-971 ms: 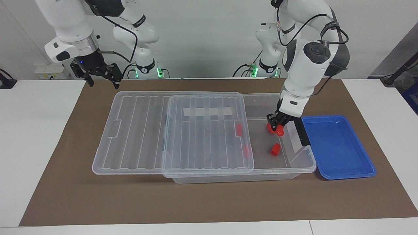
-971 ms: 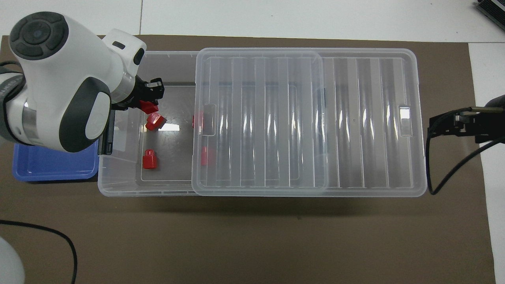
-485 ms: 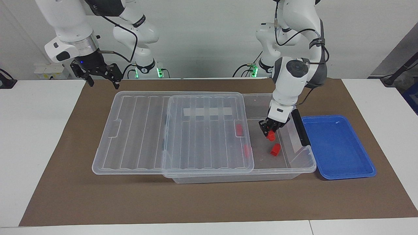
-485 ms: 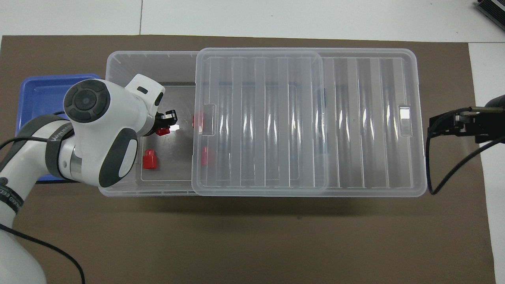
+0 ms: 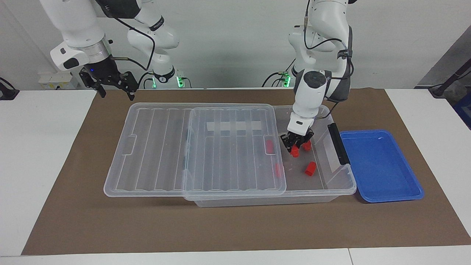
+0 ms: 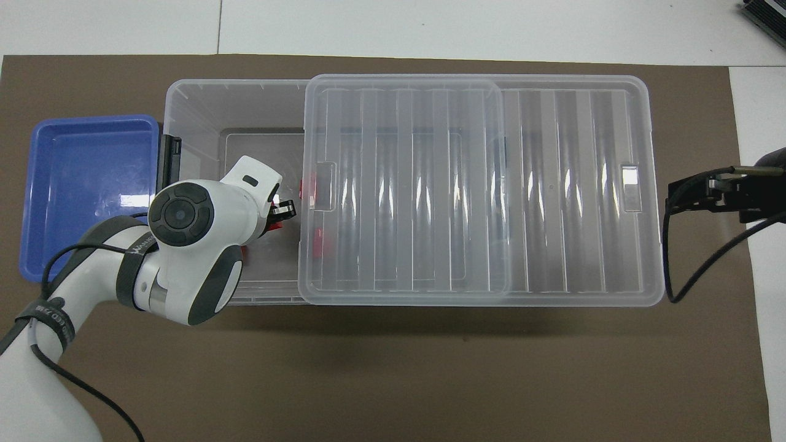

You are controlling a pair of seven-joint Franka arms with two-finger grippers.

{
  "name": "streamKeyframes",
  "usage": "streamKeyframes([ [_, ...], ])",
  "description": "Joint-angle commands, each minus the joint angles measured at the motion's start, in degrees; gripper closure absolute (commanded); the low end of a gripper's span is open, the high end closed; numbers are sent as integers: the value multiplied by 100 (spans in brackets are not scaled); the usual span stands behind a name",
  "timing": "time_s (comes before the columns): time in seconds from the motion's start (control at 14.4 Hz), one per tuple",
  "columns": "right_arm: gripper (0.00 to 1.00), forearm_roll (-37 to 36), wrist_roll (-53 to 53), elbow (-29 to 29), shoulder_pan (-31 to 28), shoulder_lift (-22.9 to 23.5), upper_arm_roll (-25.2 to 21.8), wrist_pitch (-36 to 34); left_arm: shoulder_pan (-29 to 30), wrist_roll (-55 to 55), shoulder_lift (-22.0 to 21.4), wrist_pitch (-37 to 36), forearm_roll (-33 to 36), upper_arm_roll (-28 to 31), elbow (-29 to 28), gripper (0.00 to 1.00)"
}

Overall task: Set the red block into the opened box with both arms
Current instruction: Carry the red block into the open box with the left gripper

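Note:
The clear box point(image 5: 342, 187) point(image 6: 184, 98) lies on the brown mat, its ribbed lid point(image 5: 154, 147) point(image 6: 577, 184) slid toward the right arm's end, so the end by the black handle point(image 5: 338, 143) is uncovered. My left gripper point(image 5: 295, 145) point(image 6: 284, 212) reaches down into that uncovered end, shut on a red block point(image 5: 294, 151). In the overhead view the arm hides most of this block. Two more red blocks point(image 5: 307, 146) point(image 5: 310, 168) lie on the box floor beside it. Two others point(image 5: 269, 146) point(image 5: 278, 170) show through the lid. My right gripper point(image 5: 114, 86) point(image 6: 688, 196) waits open over the mat.
An empty blue tray point(image 5: 382, 165) point(image 6: 86, 184) sits on the mat next to the box's handle end. The lid overhangs the box toward the right arm's end of the table. White tabletop surrounds the mat.
My left gripper has carried the red block from the handle end of the box toward the lid's edge. The right arm has not moved.

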Motion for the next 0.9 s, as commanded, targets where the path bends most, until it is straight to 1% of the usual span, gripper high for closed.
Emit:
streamKeyframes([
  [0.0, 0, 102, 48, -79, -80, -70, 39, -6, -31, -127, 133, 412, 147, 82, -148, 97],
  [0.28, 0, 102, 48, -79, -115, -78, 13, -50, -22, -136, 440, 719, 270, 91, -174, 97],
  [0.62, 0, 102, 48, -71, -97, -78, 12, 11, -14, -136, 485, 790, 270, 91, -192, 97],
  [0.69, 0, 102, 48, -71, -97, -78, 12, 11, -14, -136, 485, 790, 270, 100, -192, 96],
  [0.76, 0, 102, 56, -88, -97, -87, 12, 2, -14, -136, 485, 790, 270, 100, -192, 83],
  [0.83, 0, 102, 56, -88, -97, -87, 12, 11, -14, -136, 485, 790, 270, 100, -192, 49],
])
